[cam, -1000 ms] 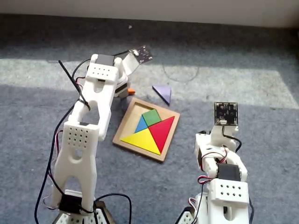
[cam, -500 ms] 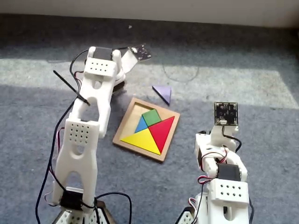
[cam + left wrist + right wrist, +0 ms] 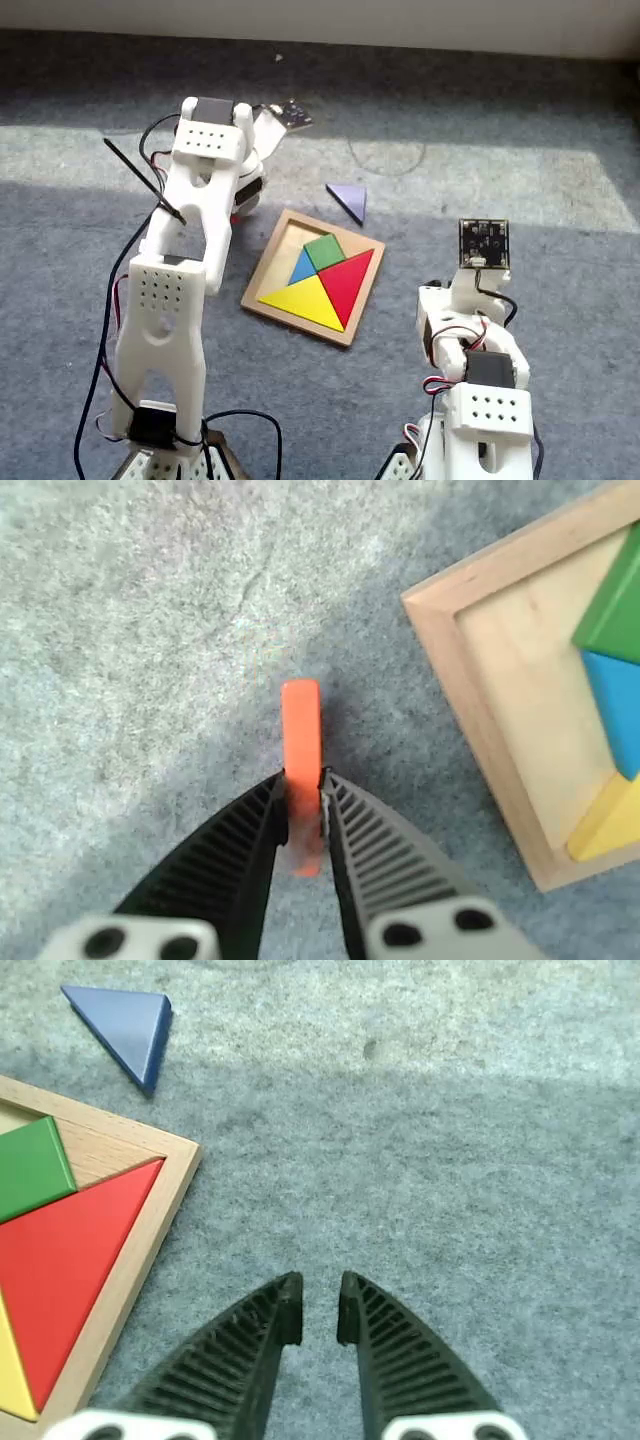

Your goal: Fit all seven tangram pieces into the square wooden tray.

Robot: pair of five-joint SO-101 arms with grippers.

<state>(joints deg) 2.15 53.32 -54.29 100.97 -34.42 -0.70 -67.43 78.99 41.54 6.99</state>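
My left gripper (image 3: 303, 785) pinches the orange piece (image 3: 301, 715) on edge, just beside the wooden tray (image 3: 480, 730) — my right gripper (image 3: 319, 1310) hangs over the carpet (image 3: 480, 1160), barely parted, holding nothing.

Carpeted indoor room, grey pile carpet (image 3: 560, 300) throughout, pale wall base (image 3: 420, 22) along the far edge

Six tangram pieces, one tray and two arms on my screens.

I count one square wooden tray (image 3: 262, 303). The pieces come to four triangles, namely one blue triangle (image 3: 302, 268), one red triangle (image 3: 350, 282), one yellow triangle (image 3: 303, 300) and one purple triangle (image 3: 349, 201). There is also one green square (image 3: 323, 251) and one orange piece (image 3: 301, 730) whose shape I cannot tell. The arms are one left arm (image 3: 185, 260) and one right arm (image 3: 475, 370).
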